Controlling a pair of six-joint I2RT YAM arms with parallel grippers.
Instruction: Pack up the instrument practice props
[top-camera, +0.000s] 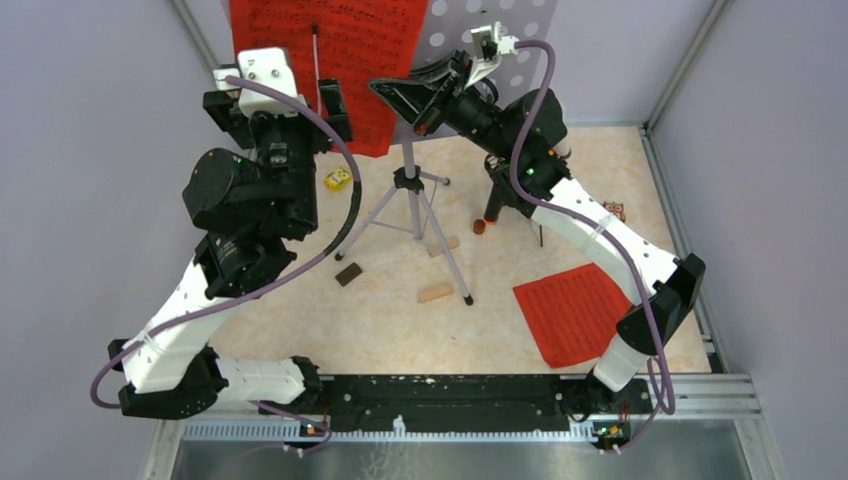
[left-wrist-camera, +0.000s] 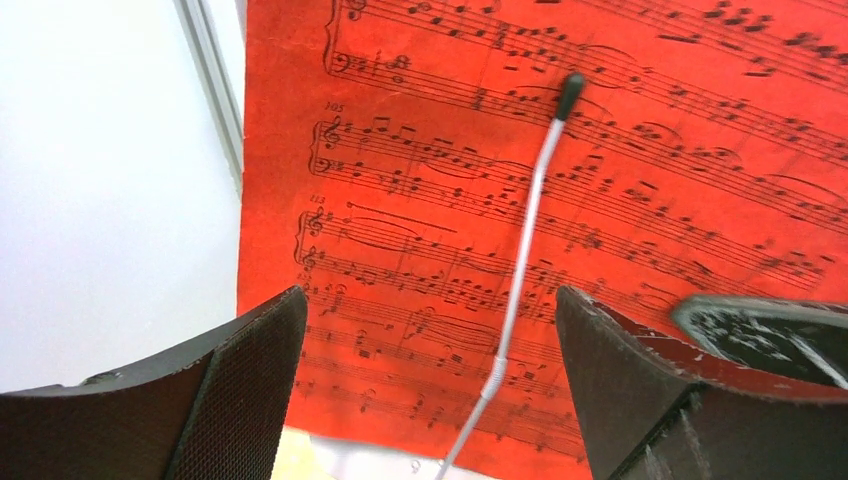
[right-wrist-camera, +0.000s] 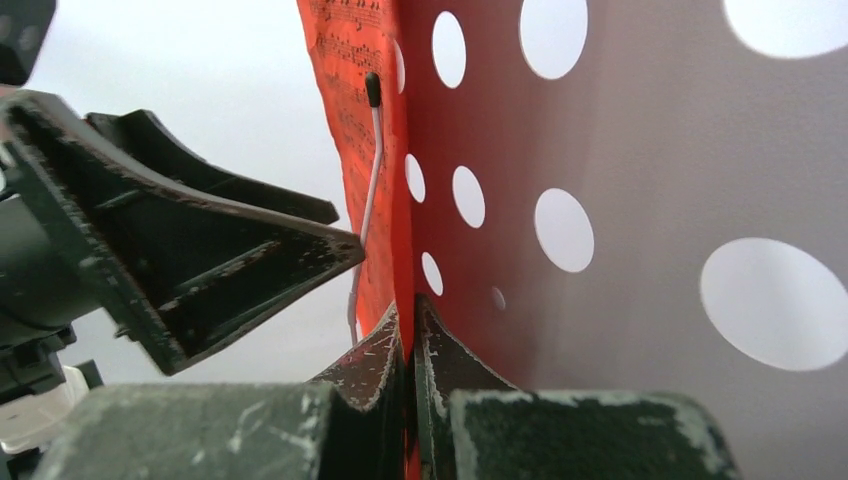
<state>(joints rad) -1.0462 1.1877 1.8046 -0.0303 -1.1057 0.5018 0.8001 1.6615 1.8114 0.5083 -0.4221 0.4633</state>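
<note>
The grey perforated plate (top-camera: 500, 50) stands on its silver tripod (top-camera: 410, 205) at the back. A red sheet-music page (top-camera: 330, 55) rests on it, under a thin wire page holder (left-wrist-camera: 520, 270). My right gripper (top-camera: 385, 90) is shut on that page's right edge, which sits between its jaws (right-wrist-camera: 410, 310) in front of the plate (right-wrist-camera: 650, 200). My left gripper (top-camera: 320, 105) is open and empty in front of the page (left-wrist-camera: 560, 180), its fingers (left-wrist-camera: 430, 300) either side of the wire. A second red page (top-camera: 575, 310) lies on the table. The black microphone (top-camera: 492, 200) with its orange end is partly hidden behind the right arm.
Small wooden blocks (top-camera: 435, 292) and a dark block (top-camera: 348, 274) lie around the tripod legs. A small yellow toy (top-camera: 338, 180) sits by the left arm. Metal frame posts and grey walls close in the back and sides.
</note>
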